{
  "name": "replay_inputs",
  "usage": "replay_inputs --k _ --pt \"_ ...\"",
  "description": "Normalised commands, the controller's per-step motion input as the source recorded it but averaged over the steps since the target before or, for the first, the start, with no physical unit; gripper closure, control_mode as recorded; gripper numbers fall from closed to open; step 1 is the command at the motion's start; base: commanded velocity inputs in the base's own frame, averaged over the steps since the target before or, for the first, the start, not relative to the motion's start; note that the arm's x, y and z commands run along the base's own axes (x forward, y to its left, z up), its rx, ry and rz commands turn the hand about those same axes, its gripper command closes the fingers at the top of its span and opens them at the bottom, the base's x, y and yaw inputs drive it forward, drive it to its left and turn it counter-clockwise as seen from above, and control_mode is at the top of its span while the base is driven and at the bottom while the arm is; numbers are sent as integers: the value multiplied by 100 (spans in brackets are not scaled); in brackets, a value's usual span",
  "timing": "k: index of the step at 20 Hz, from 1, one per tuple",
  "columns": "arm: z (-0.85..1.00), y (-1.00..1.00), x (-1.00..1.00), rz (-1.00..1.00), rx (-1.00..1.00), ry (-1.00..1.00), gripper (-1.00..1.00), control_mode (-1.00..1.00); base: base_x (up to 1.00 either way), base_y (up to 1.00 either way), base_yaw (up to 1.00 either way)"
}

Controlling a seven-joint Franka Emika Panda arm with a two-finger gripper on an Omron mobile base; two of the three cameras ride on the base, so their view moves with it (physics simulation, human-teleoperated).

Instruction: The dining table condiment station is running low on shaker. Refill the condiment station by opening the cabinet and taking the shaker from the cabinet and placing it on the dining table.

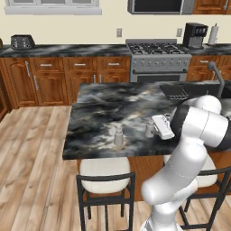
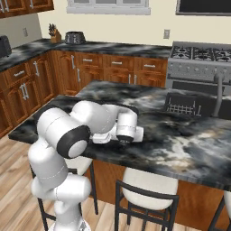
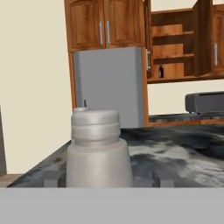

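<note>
On the dining table (image 1: 103,108), near its front edge: the shaker (image 1: 149,130) stands upright between spread jaws.

From the left in the left base view, a second shaker (image 1: 118,136) stands alone on the marbled top. Next comes the shaker, and just beside it on the right is the gripper (image 3: 105,179), lying low over the stone. In the hand view the shaker rises close up, cap on. The dark fingertips (image 3: 164,178) sit on either side of its base, and a gap shows on the right, so the hand is not pinching it. Behind it, a grey fridge (image 3: 109,87) stands to the left. Right of that, the cabinet (image 3: 175,43) hangs open with a dark bottle (image 3: 161,71) on its lowest shelf.
</note>
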Motion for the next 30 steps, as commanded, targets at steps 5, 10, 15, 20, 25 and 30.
replay_inputs --k 5,10,15,20,25,30 --pt "5 -14 0 1 2 0 -100 -100 0 0 0" --pt "45 -9 0 0 0 0 -100 -100 0 0 0" --pt "75 -7 -16 0 0 0 -100 -100 0 0 0" --pt "85 2 -45 0 0 -3 -100 -100 0 0 0" --pt "87 38 -51 -4 -6 -1 -100 -100 0 0 0" --pt "79 55 -49 -6 -11 0 -100 -100 0 0 0"
